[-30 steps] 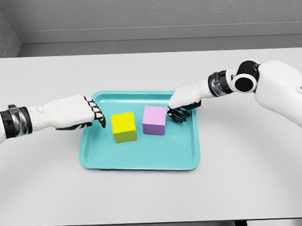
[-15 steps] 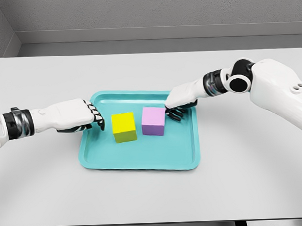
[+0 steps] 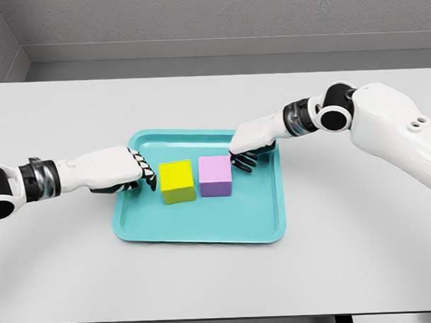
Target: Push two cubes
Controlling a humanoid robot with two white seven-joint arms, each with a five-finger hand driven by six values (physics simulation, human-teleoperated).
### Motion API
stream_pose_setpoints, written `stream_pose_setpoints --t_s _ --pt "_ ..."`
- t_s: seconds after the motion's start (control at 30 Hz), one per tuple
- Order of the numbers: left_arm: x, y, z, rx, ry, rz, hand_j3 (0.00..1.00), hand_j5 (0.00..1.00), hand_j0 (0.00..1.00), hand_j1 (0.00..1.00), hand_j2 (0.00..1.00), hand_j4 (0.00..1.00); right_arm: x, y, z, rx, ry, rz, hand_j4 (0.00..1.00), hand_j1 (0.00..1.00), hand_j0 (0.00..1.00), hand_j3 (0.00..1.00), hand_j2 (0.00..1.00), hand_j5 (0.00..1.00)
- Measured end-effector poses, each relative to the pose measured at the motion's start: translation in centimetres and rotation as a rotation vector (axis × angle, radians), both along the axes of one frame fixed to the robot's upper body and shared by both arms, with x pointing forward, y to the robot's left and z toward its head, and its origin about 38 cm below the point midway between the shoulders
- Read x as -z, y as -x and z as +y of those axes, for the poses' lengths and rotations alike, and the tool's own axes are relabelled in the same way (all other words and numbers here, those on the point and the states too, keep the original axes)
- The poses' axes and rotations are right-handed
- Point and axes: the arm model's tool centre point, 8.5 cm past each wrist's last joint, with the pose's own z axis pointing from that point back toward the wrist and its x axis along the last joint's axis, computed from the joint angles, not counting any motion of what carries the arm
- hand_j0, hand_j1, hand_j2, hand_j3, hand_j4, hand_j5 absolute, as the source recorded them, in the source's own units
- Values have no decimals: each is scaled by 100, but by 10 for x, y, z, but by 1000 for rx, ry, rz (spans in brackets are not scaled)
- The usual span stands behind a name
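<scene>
White table [image 3: 360,256] bears teal tray [image 3: 204,233] near centre. L hand [image 3: 116,169] at tray's left rim, fingers curled, gripping nothing, tips just beside yellow cube [image 3: 177,181]. R hand [image 3: 251,139] over tray's rear right, fingers curled, holding nothing, tips touching purple cube [image 3: 215,176]. Cubes side by side in tray, narrow gap between.

Teal tray [image 3: 204,233] — shallow, raised rim — on a white table [image 3: 360,256], grey wall [image 3: 210,20] behind.
</scene>
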Motion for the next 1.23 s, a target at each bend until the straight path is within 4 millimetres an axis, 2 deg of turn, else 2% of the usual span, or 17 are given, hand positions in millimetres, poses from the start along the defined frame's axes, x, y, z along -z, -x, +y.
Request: stream_pose_setpoints --t_s 0.2,0.33,0.53,0.63,0.83,0.9,0.97,1.0,1.03,1.07,1.1,1.13,1.23 --pt "10 -5 0 -21 9 24 54 54 54 54 54 54 -1 1 3 -6 -4 -1 16 16 16 16 16 16" --pt "13 -6 -8 -16 28 28 54 54 54 54 54 54 -4 -2 0 3 -1 -8 16 16 16 16 16 16" --pt "14 -7 -16 -9 40 27 54 54 54 54 54 54 -22 -12 -10 20 13 -50 16 16 16 16 16 16" --pt "14 -8 -18 -7 39 22 54 54 54 54 54 54 -24 -11 -19 25 20 -56 16 16 16 16 16 16" --pt "12 -8 -19 -2 36 15 54 54 54 54 54 54 -49 -12 -53 54 33 -105 19 19 19 19 19 19" --pt "4 -7 -14 1 38 6 55 55 55 55 55 55 -54 -13 -75 97 28 -113 19 19 19 19 19 19" --pt "-9 -3 0 -1 47 2 56 56 56 56 56 56 -62 -14 -110 167 20 -126 20 20 20 20 20 20" --pt "-17 -1 9 -6 52 -3 57 57 57 57 57 57 -55 -10 -132 215 15 -113 24 24 24 24 24 24" --pt "-25 1 18 -13 60 -4 66 66 66 66 66 66 -60 -8 -154 261 8 -122 56 56 56 56 56 56" --pt "-31 6 28 -23 66 -3 95 95 95 95 95 95 -67 -7 -172 300 2 -135 100 100 100 100 100 100" --pt "-28 16 43 -50 81 25 100 100 100 100 100 100 -71 -6 -187 332 -1 -141 100 100 100 100 100 100" --pt "-27 25 58 -80 89 36 100 100 100 100 100 100 -78 -5 -201 360 -3 -152 100 100 100 100 100 100" --pt "-65 21 91 -158 119 -47 100 100 100 100 100 100 -85 1 -228 422 -18 -166 100 100 100 100 100 100"
